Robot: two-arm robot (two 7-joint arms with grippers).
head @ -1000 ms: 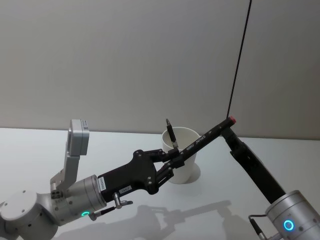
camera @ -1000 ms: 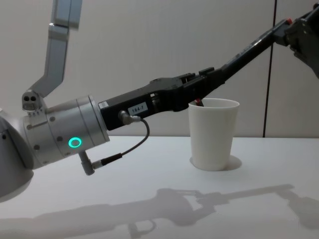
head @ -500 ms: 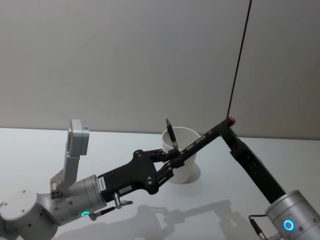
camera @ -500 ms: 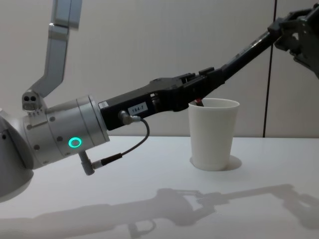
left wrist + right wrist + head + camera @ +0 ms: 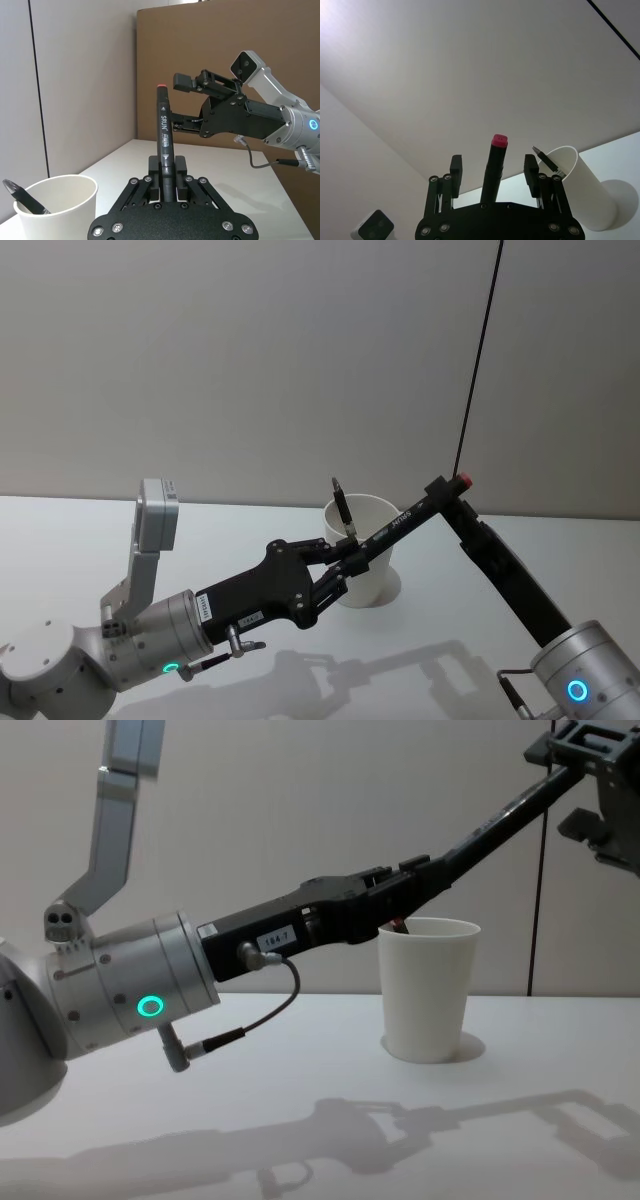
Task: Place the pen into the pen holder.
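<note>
The pen (image 5: pixel 410 515) is a black marker with a red end cap, slanting up to the right above the cup. My left gripper (image 5: pixel 352 555) is shut on its lower part, at the near rim of the pen holder (image 5: pixel 367 558), a white paper cup. In the left wrist view the pen (image 5: pixel 164 135) stands clamped in the left gripper (image 5: pixel 166 162). My right gripper (image 5: pixel 449 495) is open, its fingers (image 5: pixel 456 166) set to either side of the pen's red end (image 5: pixel 499 140) without touching. From the chest, the right gripper (image 5: pixel 572 775) spreads around the pen tip.
A second black pen (image 5: pixel 342 506) leans inside the pen holder (image 5: pixel 57 210), its tip sticking up over the far rim. The white table (image 5: pixel 450 620) stretches around the cup. A thin black cable (image 5: pixel 478 360) hangs against the wall behind.
My right gripper, shut on the pen's red end a second ago, has opened and let it go. The left gripper and pen have stayed put.
</note>
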